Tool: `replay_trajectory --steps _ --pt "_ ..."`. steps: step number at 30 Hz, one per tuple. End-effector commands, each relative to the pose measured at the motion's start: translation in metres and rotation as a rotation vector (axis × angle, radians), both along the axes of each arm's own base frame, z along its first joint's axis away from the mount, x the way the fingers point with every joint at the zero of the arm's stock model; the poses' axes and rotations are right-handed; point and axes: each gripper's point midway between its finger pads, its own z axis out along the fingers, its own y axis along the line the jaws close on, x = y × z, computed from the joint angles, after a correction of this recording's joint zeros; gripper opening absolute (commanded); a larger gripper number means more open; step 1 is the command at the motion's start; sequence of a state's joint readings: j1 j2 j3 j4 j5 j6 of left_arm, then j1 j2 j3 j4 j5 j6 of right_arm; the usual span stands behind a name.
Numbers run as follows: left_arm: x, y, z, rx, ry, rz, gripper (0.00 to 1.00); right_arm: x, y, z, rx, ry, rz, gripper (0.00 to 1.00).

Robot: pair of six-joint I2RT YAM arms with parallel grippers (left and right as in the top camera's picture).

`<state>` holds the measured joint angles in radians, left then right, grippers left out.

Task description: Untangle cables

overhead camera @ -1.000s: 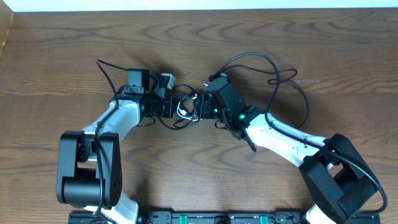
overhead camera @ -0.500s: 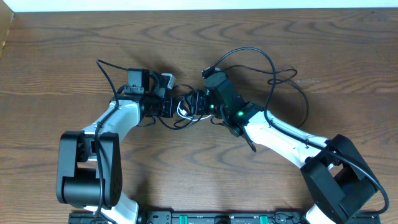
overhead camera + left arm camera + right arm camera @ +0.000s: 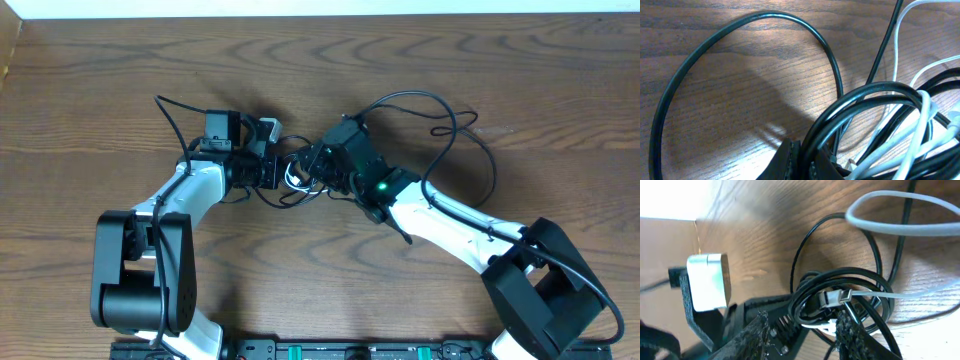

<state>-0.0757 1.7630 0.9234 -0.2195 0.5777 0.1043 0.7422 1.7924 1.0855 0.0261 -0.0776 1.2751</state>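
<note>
Overhead: the cables (image 3: 292, 178) sit knotted near the middle of the table (image 3: 100, 70), between the two arms. The left gripper (image 3: 277, 172) meets the knot from 9 o'clock and the right gripper (image 3: 318, 166) from 3 o'clock. A long black loop (image 3: 440, 108) lies slack toward 2 o'clock.

Left wrist: the jaws are clamped on black strands of the bundle at 6 o'clock in the frame. A wide black arc sweeps out toward 10 o'clock, and a white cord (image 3: 920, 120) threads through the black ones at 4 o'clock.

Right wrist: the textured fingers (image 3: 760, 335) stand apart and grip nothing. Coiled black cords and a silver-tipped plug (image 3: 832, 298), apparently the white cord's end, lie between them.

The step looks like freeing one strand while the left arm anchors the knot. To do it well, the right jaws should close on a single cord. The white one or its plug is easiest to single out. It should then be drawn slowly toward 3 o'clock, so the loops slide open rather than cinch. The cords look thin, glossy and limp.
</note>
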Motion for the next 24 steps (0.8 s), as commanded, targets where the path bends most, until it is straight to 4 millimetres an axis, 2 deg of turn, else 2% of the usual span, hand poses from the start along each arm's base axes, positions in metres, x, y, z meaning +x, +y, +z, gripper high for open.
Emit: replay_trajectory --steps 1,9,11,14,15,16,21,24 --pt "-0.004 -0.003 -0.002 -0.016 0.014 -0.005 0.08 0.005 0.002 -0.004 0.036 0.045 -0.133 0.42" --pt "-0.004 -0.003 -0.002 -0.016 0.014 -0.005 0.08 0.016 0.015 -0.023 0.070 0.028 -0.148 0.49" --pt "-0.004 -0.003 -0.002 -0.016 0.014 -0.005 0.08 0.016 0.016 -0.031 0.064 0.032 -0.148 0.48" --pt "-0.004 -0.003 -0.002 -0.016 0.014 -0.005 0.08 0.013 0.015 -0.045 0.031 0.055 -0.137 0.22" --pt "-0.004 -0.003 -0.002 -0.016 0.013 -0.005 0.08 0.011 0.014 -0.048 0.011 0.054 -0.115 0.03" --pt "-0.004 -0.003 -0.002 -0.016 0.013 -0.005 0.08 0.009 0.014 -0.049 -0.007 0.047 -0.091 0.01" --pt "-0.004 -0.003 -0.002 -0.015 0.012 -0.005 0.08 -0.003 0.019 -0.041 -0.114 -0.072 0.166 0.01" --pt "-0.004 -0.003 -0.002 -0.015 0.010 -0.005 0.08 -0.013 0.010 -0.051 -0.183 -0.051 0.235 0.01"
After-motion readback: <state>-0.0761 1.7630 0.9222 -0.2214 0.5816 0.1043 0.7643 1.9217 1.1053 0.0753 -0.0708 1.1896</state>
